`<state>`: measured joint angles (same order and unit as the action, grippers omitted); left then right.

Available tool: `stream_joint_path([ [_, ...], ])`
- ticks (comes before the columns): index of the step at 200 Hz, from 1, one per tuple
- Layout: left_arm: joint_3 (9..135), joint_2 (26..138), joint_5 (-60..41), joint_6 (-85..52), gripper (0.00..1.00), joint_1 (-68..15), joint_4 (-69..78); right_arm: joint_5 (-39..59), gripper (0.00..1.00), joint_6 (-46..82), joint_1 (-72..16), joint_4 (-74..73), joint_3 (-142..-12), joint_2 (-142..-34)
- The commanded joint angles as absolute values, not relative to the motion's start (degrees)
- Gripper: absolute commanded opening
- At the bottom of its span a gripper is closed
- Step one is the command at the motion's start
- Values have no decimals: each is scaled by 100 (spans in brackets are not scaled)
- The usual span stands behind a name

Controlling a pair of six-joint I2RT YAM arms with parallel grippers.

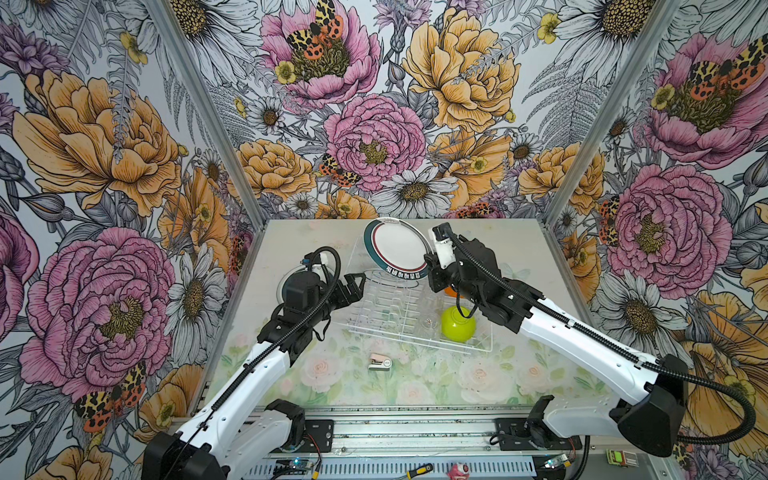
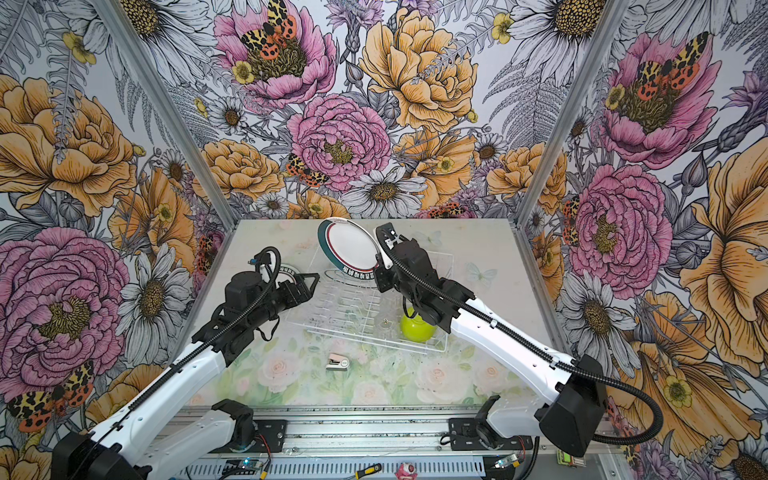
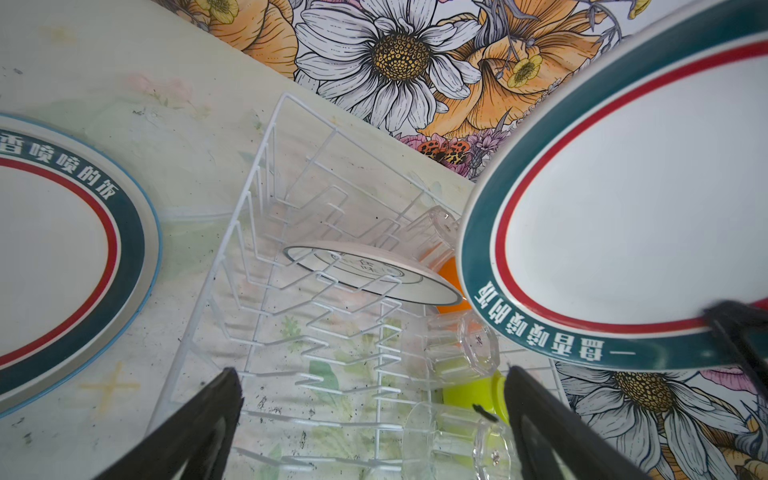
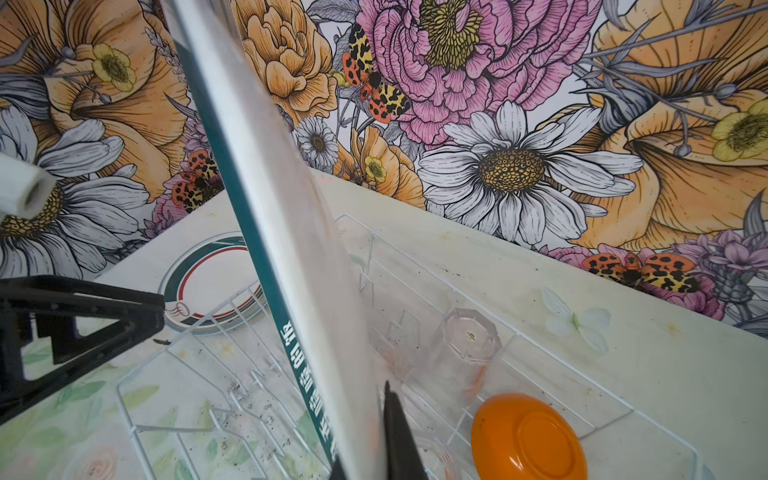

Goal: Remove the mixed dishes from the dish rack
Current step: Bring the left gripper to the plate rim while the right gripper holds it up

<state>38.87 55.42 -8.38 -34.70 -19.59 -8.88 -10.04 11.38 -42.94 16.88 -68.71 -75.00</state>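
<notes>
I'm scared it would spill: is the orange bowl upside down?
Upside down. The orange bowl shows its round foot ring facing up, inside the dish rack.

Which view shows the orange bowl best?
The right wrist view: the orange bowl lies upside down, close and unobstructed. The left wrist view shows only a sliver of it behind a racked plate; a top view, just a speck.

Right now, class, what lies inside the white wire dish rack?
One plate leaning between tines, three clear tumblers, an overturned orange bowl, a lime-green bowl. The right arm, holding a lifted plate, hides most of the orange bowl in both top views.
</notes>
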Motion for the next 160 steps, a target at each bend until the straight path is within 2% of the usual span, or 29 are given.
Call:
stream_joint_path([
  [1, 3816, 5580, -1128, -3618, 99, -1968, -469, -511, 0, 1734, -4219, 1193, -6864, -7308],
  [118, 3827, 6256, -1748, -4034, 99, -2175, 822, 686, 0, 2690, -3929, 323, -6396, -7178],
  [152, 3959, 6557, -1949, -4014, 85, -2296, 1003, 958, 0, 3045, -3756, -24, -6096, -7133],
  [160, 3985, 6599, -1967, -4008, 79, -2347, 1035, 942, 0, 3089, -3741, -56, -6051, -7132],
])
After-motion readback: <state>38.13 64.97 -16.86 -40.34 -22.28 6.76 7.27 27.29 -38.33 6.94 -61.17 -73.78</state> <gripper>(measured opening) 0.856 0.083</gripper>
